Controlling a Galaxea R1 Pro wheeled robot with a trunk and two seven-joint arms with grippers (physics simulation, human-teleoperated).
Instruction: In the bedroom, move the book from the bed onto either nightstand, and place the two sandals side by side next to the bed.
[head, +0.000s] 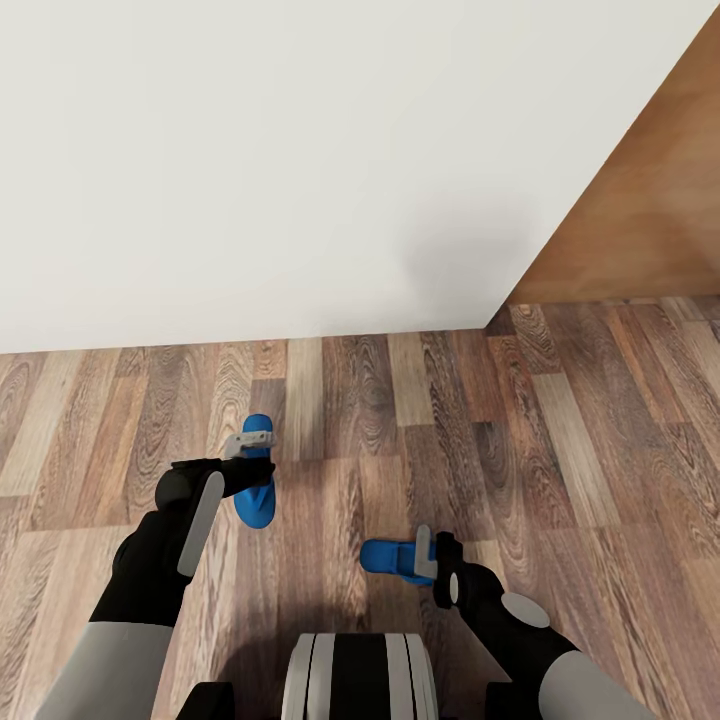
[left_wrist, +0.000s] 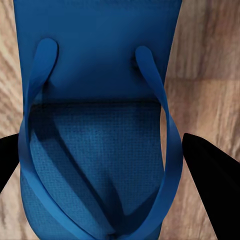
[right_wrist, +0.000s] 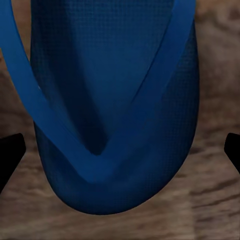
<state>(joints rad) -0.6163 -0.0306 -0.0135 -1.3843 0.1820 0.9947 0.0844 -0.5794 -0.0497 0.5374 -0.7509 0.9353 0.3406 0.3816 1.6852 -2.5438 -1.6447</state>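
Sandals are both at your grippers rn: left gripper (head: 252, 462) is clamped across one sandal (head: 257, 478), right gripper (head: 432, 560) is open over the other sandal (head: 392, 558), both over the wood floor (head: 560, 420). They're well apart, w/ the white wall (head: 300, 150) right ahead.

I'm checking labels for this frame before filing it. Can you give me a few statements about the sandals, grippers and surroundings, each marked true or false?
1. The left gripper is at a blue sandal. True.
2. The other sandal is red. False: it is blue too.
3. The floor is wood plank. True.
4. The two sandals lie touching side by side. False: they are apart, one at each gripper, the second at the right gripper.
5. A white wall stands ahead. True.
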